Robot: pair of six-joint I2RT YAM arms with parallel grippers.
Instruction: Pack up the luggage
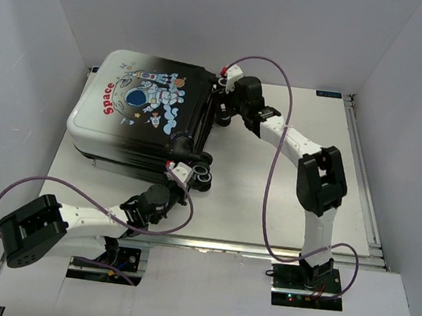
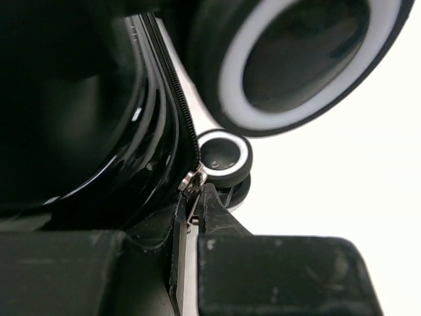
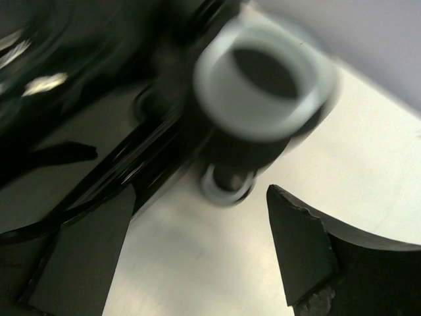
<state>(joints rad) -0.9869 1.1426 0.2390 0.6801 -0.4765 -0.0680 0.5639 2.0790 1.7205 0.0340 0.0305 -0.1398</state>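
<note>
Luggage [image 1: 144, 112] flat on pale table [image 1: 267, 202], white walls [image 1: 235, 16] on three sides.

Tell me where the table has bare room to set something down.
Bare: the table right of the right arm, and the strip between that arm and the suitcase. Crowded: the wheel side, where the left gripper pinches the zipper pull and the right gripper hangs open.

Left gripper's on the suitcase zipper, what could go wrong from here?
The left gripper pinches only the small zipper pull, so it may slip out under load. The pull sits right beside a wheel, which the gripper might snag on rounding the corner. The right gripper is open, gripping nothing, so the suitcase could slide when tugged.
</note>
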